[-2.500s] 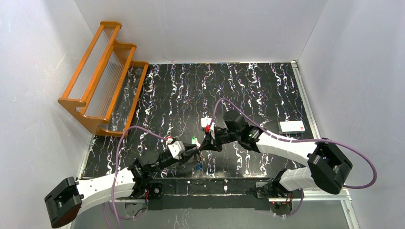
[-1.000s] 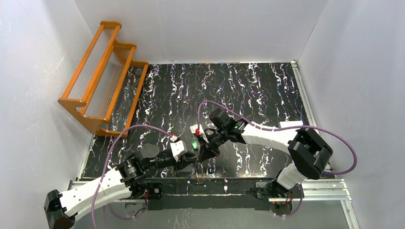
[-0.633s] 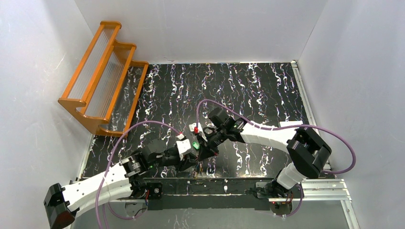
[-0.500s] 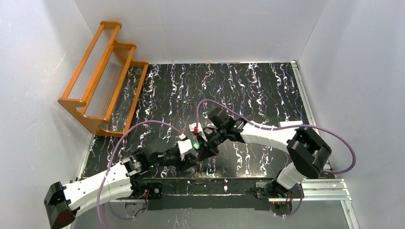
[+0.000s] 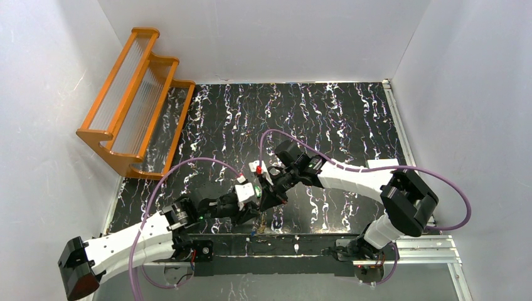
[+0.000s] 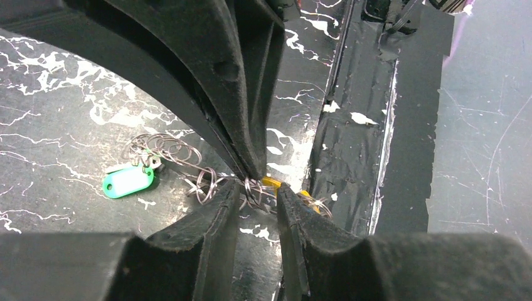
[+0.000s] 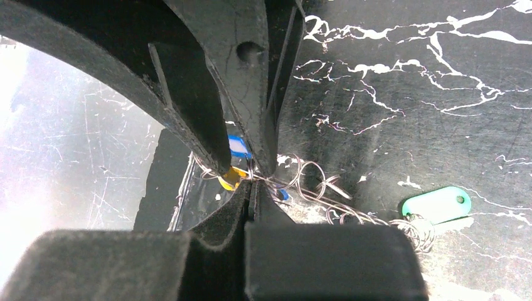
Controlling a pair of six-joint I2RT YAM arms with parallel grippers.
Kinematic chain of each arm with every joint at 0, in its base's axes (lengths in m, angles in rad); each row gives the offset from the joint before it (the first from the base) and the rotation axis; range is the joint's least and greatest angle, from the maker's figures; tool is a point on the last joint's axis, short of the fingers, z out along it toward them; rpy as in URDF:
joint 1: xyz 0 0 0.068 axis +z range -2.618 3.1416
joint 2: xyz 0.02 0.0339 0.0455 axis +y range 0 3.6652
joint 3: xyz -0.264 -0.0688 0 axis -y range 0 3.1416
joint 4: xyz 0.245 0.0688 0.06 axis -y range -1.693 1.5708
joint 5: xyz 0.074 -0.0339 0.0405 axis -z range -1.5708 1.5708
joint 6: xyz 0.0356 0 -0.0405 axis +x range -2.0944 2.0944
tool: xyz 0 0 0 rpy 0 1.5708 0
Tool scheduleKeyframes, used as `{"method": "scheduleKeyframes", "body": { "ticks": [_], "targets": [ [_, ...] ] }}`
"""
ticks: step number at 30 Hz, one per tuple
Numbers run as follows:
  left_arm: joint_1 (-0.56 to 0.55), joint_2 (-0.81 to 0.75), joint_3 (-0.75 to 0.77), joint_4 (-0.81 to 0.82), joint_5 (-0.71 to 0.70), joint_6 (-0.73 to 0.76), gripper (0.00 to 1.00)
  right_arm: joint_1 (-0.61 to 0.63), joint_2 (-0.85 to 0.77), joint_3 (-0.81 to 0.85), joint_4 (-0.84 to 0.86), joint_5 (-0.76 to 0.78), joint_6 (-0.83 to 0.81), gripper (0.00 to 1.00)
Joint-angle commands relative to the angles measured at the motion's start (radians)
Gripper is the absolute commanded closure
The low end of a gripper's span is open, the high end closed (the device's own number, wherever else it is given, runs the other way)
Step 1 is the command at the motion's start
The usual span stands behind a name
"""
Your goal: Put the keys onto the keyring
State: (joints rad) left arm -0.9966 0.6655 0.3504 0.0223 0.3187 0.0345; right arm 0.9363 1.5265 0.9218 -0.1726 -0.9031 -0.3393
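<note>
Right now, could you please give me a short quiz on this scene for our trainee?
1. True or false: the green key lies on the table, untouched by the left tool and the right tool.
2. Which tool is shut on the rings? A left; B right; C neither.
3. What colour is the key next to the blue key in the right wrist view?
Key: 1 false; 2 B; 3 the yellow key.

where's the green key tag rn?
Left wrist view: the green key tag hangs above the table, left of the left end effector, at the end of the wire-ring tangle.
</note>
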Motion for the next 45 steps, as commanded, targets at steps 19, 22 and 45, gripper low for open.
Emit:
{"method": "scheduleKeyframes", "body": {
  "ticks": [19,22,45],
  "targets": [
    [0.002,-0.02,0.029,-0.016,-0.067,-0.007,1.0,0.002,-0.071,0.012,0.085,0.038,0.028,0.94],
    [0.002,-0.053,0.014,0.009,-0.111,-0.027,1.0,0.002,-0.095,-0.007,0.131,0.077,0.052,0.73],
    [0.002,-0.196,-0.364,0.796,-0.196,-0.202,1.0,-0.006,-0.237,-0.225,0.427,0.221,0.18,0.74]
  ]
}}
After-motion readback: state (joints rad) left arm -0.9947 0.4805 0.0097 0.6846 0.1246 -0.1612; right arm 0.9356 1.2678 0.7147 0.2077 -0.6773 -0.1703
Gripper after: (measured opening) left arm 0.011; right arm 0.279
